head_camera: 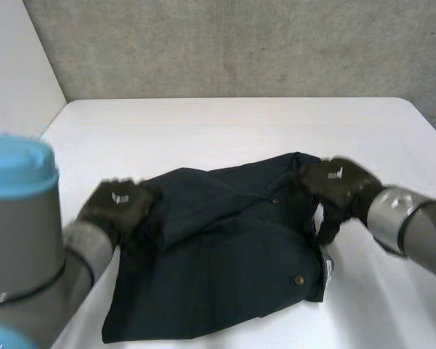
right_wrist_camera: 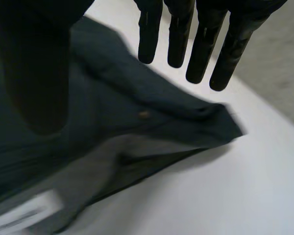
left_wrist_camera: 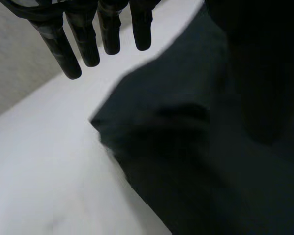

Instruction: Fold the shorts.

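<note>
— Shorts, dark navy cloth with small brown buttons: where do they sit?
— Flat on the white worktop, near the front edge, roughly midway between the arms. Looks part folded, with a flap lying over the far side.
— Long axis?
— Runs across the worktop from one hand to the other, a bit skewed. The buttoned end with the pale label is on the robot's right, the plain end on its left.
— Left black hand?
— At the left end of the cloth, toward the far corner. In the left wrist view the fingers are straight and spread, their tips reaching past the cloth edge over bare worktop. It holds nothing.
— Right black hand?
— Over the far right corner, at the buttoned end. In the right wrist view the fingers are straight and apart, poised over the cloth near a button. No grasp. Can't tell if either palm touches the cloth.
— Which hand is nearer?
— Even, one per end. My guess is the next fold brings one end over along that axis, and either hand only needs to close on its own corner.
</note>
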You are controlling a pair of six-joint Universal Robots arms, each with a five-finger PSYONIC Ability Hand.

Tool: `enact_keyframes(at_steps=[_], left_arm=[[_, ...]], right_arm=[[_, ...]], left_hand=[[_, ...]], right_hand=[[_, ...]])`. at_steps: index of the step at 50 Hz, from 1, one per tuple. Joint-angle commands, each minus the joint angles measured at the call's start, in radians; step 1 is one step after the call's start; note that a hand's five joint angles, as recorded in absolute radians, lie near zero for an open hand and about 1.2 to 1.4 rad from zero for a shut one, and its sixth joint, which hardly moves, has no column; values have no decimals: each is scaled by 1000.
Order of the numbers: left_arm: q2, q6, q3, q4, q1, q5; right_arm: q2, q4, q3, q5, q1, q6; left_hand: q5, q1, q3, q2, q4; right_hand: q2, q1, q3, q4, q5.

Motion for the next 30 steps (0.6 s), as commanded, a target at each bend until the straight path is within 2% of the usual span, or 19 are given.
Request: enact_keyframes(at_steps=[1, 8, 13, 17, 18, 20, 25, 30], left_arm=[[102, 3, -248, -3, -19, 27], [142, 0, -362, 6, -39, 27], [128, -3, -422, 84, -80, 21], [119, -3, -453, 164, -88, 18], [114, -3, -456, 179, -89, 18], [93, 0, -463, 227, -91, 15], [36, 3, -463, 298, -91, -8], [-10, 3, -457, 359, -89, -50]], right_arm=[[-62, 80, 177, -63, -8, -11], [-62, -73, 309, -60, -8, 31], [-48, -199, 378, -60, 1, 106], [-34, -288, 402, -58, 6, 129], [-24, -328, 404, -51, 5, 136], [-16, -362, 402, -40, 5, 147], [-10, -391, 381, 0, 6, 173], [4, -391, 370, 15, 6, 173]], left_hand=[[122, 119, 112, 122, 119], [107, 105, 97, 107, 105], [87, 84, 76, 86, 84], [87, 84, 76, 86, 84], [90, 87, 79, 89, 87], [98, 96, 88, 98, 96], [116, 113, 106, 116, 113], [324, 321, 314, 324, 321]], right_hand=[[162, 216, 155, 155, 174], [162, 216, 155, 156, 174], [189, 242, 182, 182, 200], [476, 529, 469, 469, 487], [700, 754, 693, 694, 712], [936, 990, 929, 930, 948], [977, 1031, 970, 971, 989], [977, 1031, 970, 971, 989]])
